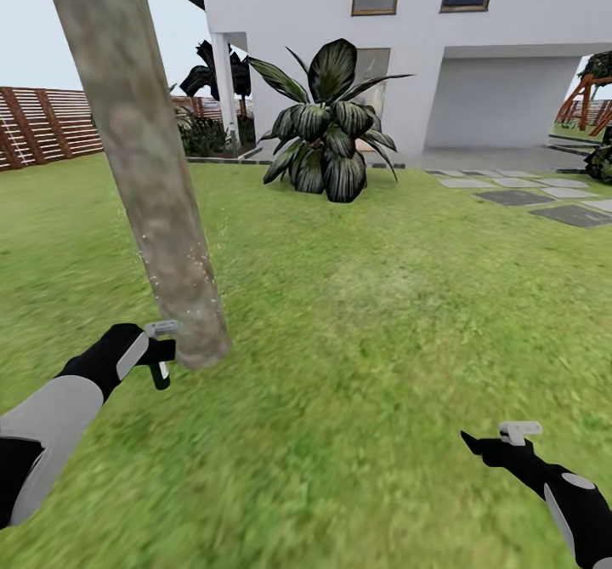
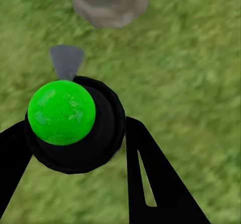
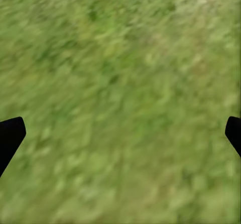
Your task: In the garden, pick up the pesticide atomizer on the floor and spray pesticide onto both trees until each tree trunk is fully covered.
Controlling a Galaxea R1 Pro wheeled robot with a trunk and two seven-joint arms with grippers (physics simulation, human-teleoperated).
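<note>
At lower left of the head view, the left gripper (image 1: 158,363) is clamped around the spray bottle (image 1: 161,349), just beside the base of the leaning tree trunk (image 1: 144,161) on the grass (image 1: 365,297). At lower right, the right gripper (image 1: 476,446) holds nothing, fingers spread wide.

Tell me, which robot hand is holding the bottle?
The left gripper, beside the tree trunk: it clamps the black atomizer. The right gripper hangs open over grass.
</note>
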